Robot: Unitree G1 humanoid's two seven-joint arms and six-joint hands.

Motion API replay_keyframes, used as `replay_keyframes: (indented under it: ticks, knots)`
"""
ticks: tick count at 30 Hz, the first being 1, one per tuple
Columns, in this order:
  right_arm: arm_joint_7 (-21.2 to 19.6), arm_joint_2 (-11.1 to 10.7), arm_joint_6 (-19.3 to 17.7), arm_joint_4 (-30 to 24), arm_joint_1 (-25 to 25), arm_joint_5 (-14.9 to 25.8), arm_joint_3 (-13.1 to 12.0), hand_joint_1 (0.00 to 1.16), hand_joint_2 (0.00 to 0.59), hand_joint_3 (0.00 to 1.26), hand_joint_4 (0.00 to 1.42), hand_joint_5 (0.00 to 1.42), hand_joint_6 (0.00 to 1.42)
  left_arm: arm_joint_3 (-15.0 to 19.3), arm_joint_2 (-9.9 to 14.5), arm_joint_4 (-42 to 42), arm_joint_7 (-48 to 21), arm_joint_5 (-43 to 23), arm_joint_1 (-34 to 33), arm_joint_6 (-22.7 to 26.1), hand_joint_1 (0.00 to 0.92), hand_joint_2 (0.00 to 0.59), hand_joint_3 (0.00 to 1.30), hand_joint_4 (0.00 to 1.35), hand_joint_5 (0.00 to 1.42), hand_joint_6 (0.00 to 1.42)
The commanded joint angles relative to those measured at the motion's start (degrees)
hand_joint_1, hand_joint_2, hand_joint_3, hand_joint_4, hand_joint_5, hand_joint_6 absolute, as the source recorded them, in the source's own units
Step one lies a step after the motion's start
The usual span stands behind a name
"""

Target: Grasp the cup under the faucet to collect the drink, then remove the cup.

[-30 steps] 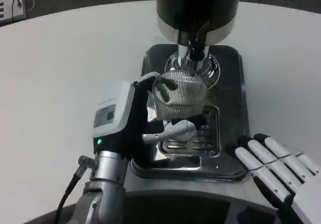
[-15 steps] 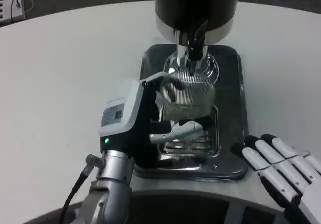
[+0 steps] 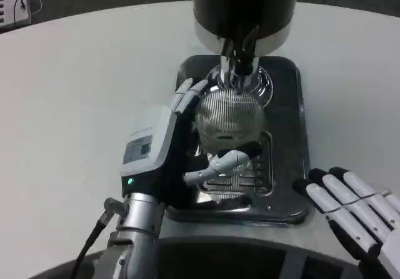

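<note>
At the centre of the frame the left hand [image 3: 187, 151] releases the ribbed clear cup [image 3: 230, 117], fingers [image 3: 190, 90] opening at its side, just under the faucet [image 3: 240, 59] above the steel drip tray [image 3: 284, 135]. At lower right the right hand [image 3: 353, 210] hovers above the white desk [image 3: 81, 91] beside the tray, fingers stretched out and holding nothing.

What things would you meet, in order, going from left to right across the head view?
Power strip → left hand → cup → right hand.
</note>
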Motion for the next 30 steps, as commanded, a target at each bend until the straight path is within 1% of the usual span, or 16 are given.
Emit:
replay_keyframes:
  ticks: [1,3,5,8,11,16,18,22,24,28,30]
  knots:
    - [-0.1,0.2,-1.0,-0.7,1.1,0.7,-0.4,0.37,0.527,0.1,0.07,0.08,0.23,-0.1,0.6,-2.8,-1.6,-0.6,2.1,0.9,0.131,0.034,0.01,0.0,0.26,0.23]
    - [-0.2,0.3,-1.2,-0.8,1.3,0.6,-0.4,0.37,0.527,0.1,0.07,0.08,0.23,0.3,0.4,-4.5,-2.4,-1.6,3.2,0.8,0.061,0.008,0.0,0.0,0.2,0.16]
    - [-0.2,0.4,-1.3,-1.0,1.5,0.6,-0.3,0.38,0.527,0.1,0.07,0.08,0.23,1.1,0.4,-7.3,-3.2,-2.9,5.0,0.7,0.006,0.0,0.0,0.0,0.17,0.13]
    - [-0.1,0.7,-1.5,-1.2,1.8,0.6,-0.4,0.38,0.527,0.1,0.07,0.08,0.23,2.7,0.1,-13.1,-3.8,-5.4,9.2,0.7,0.0,0.0,0.0,0.0,0.16,0.1]
    - [-0.1,0.8,-1.7,-1.4,2.2,0.5,-0.4,0.38,0.526,0.1,0.07,0.08,0.23,5.0,-0.6,-20.7,-3.8,-7.7,14.5,1.1,0.0,0.0,0.0,0.0,0.15,0.08]
    - [0.2,0.8,-1.8,-1.1,2.0,0.4,0.0,0.38,0.526,0.1,0.07,0.08,0.23,8.4,-1.9,-30.9,-5.8,-11.8,19.4,1.0,0.0,0.038,0.0,0.0,0.11,0.03]
    - [0.3,0.8,-1.8,-1.1,1.8,0.1,0.2,0.38,0.526,0.1,0.07,0.08,0.23,9.1,-2.3,-33.4,-7.2,-13.4,20.1,1.0,0.0,0.054,0.0,0.0,0.08,0.0]
    - [0.5,1.0,-1.6,-1.1,1.3,-0.3,1.0,0.38,0.526,0.1,0.07,0.08,0.23,9.5,-2.5,-41.4,-11.7,-15.6,21.1,2.8,0.0,0.06,0.0,0.0,0.05,0.0]
    - [0.5,1.1,-1.5,-1.0,1.2,-0.5,1.3,0.38,0.526,0.1,0.07,0.08,0.23,9.4,-2.7,-44.1,-13.7,-16.3,21.3,3.9,0.0,0.067,0.0,0.0,0.03,0.0]
    - [0.5,1.2,-1.3,-1.0,1.1,-0.8,1.8,0.39,0.526,0.1,0.07,0.08,0.23,8.7,-3.4,-51.1,-19.8,-19.4,20.3,8.1,0.0,0.069,0.0,0.0,0.01,0.0]
    - [0.5,1.2,-1.2,-0.9,1.0,-0.8,1.9,0.39,0.526,0.1,0.07,0.08,0.23,8.6,-3.6,-53.3,-22.0,-20.2,19.6,9.9,0.0,0.07,0.0,0.0,0.01,0.0]
